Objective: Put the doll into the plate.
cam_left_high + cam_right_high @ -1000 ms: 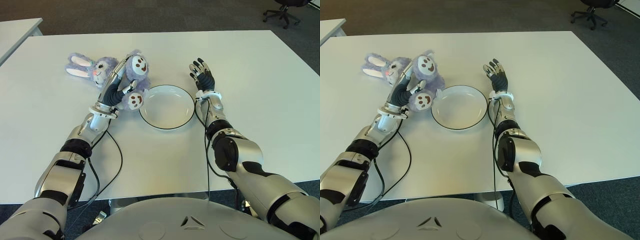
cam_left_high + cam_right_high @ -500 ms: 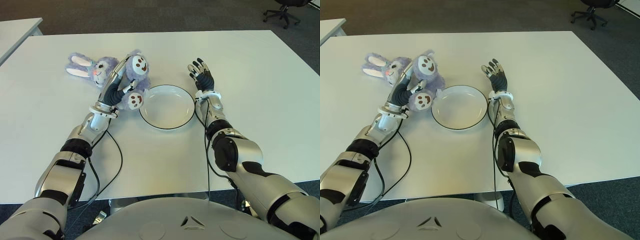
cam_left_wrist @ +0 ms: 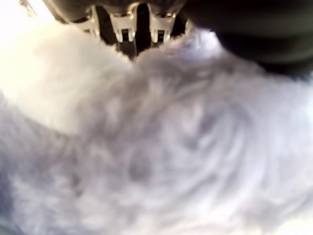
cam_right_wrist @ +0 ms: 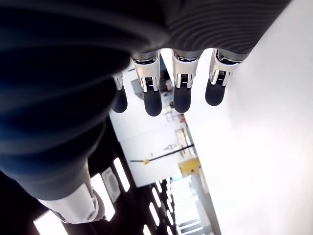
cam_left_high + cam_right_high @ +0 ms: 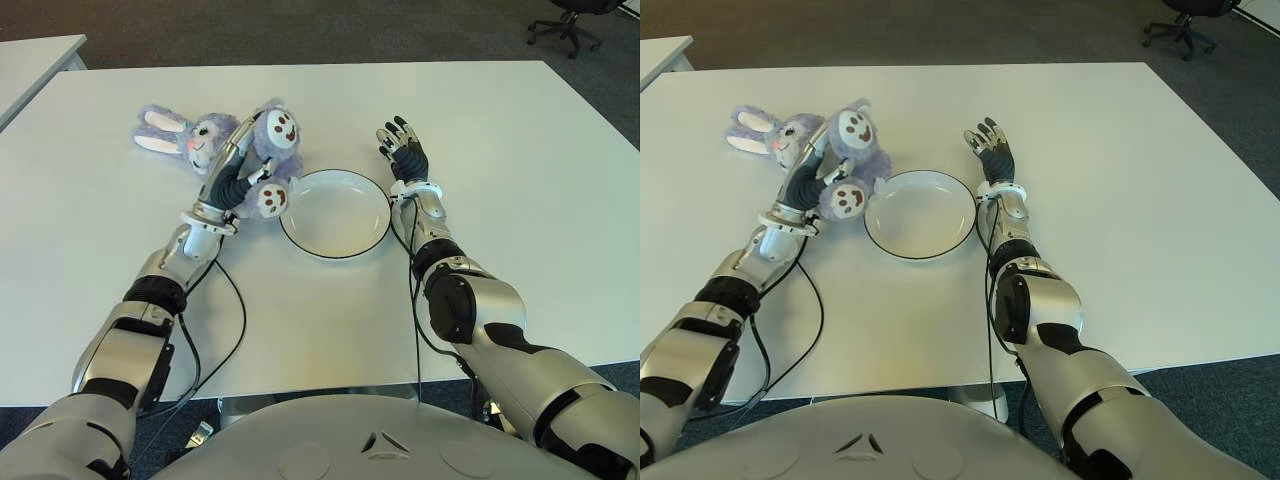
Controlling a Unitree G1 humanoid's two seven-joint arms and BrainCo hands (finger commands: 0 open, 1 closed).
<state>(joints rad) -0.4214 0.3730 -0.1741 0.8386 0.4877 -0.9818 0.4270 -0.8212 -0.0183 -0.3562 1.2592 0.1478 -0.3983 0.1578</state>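
Left hand (image 5: 232,178) fingers wrap the doll (image 5: 262,160) near the table's (image 5: 520,150) far-left corner; its floppy ears could drag outside the plate (image 5: 335,213).

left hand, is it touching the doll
Touching. In the left eye view the left hand has its fingers wrapped around the doll, and the left wrist view is filled with its purple fur.

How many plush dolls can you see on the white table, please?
1: a purple plush bunny doll lies on the white table left of the white black-rimmed plate, with the left hand closed on it. The right hand, open, shows right of the plate.
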